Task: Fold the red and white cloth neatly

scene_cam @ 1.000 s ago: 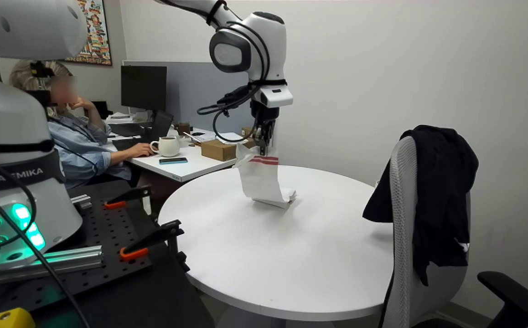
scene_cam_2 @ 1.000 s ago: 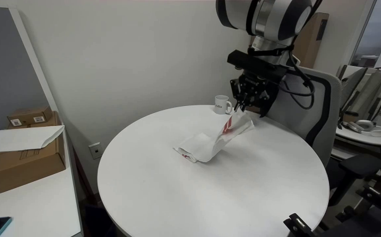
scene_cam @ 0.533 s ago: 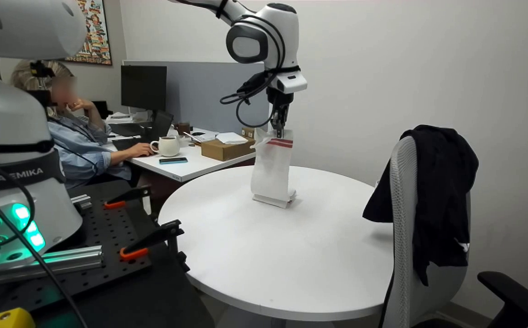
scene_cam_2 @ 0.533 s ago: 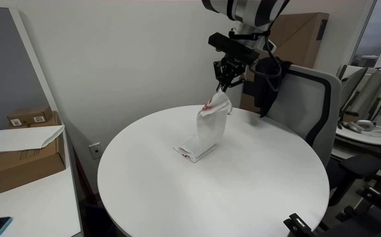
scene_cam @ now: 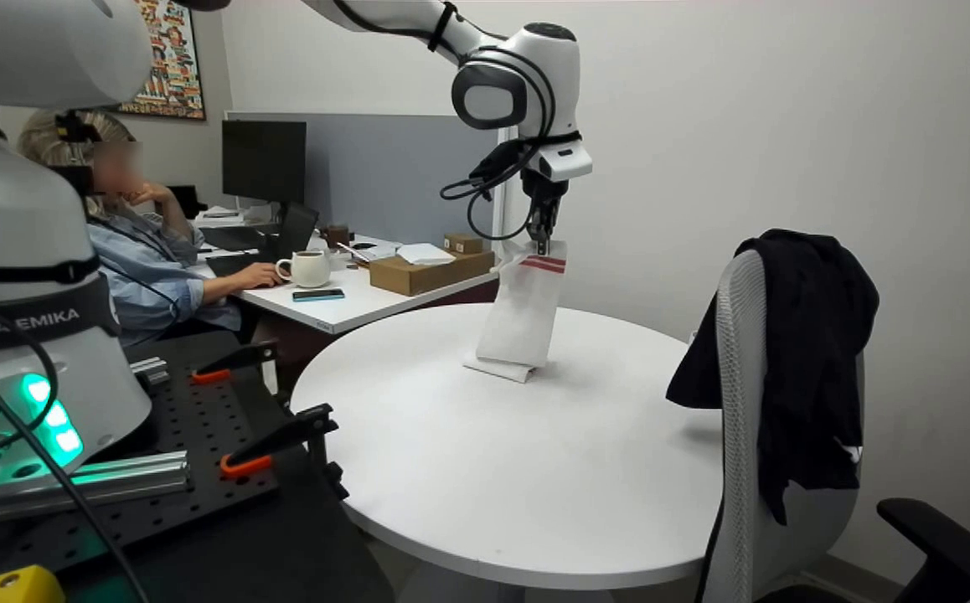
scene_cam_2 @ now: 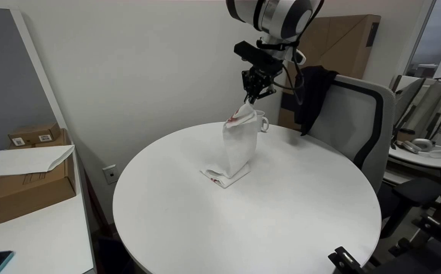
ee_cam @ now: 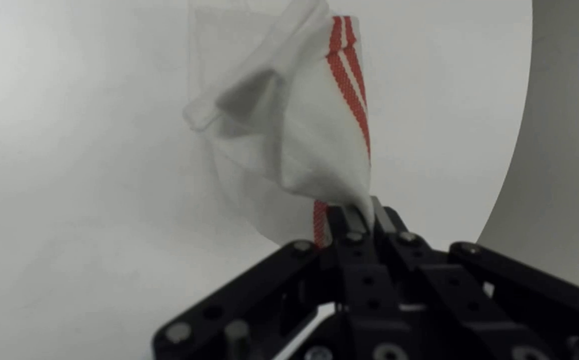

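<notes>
Over the office chair, a black garment is draped. Near a white mug, a smartphone is placed.

An outstretched Franka Emika Panda arm holds its wrist above its downward-pointing fingers. The black Robotiq gripper is pinched narrow, both fingertips almost meeting.

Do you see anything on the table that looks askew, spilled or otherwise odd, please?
Only the red and white cloth: its raised end looks bunched where the end effector pinches it, and in the wrist view its red stripes kink instead of running straight. Nothing appears spilled or damaged.
</notes>
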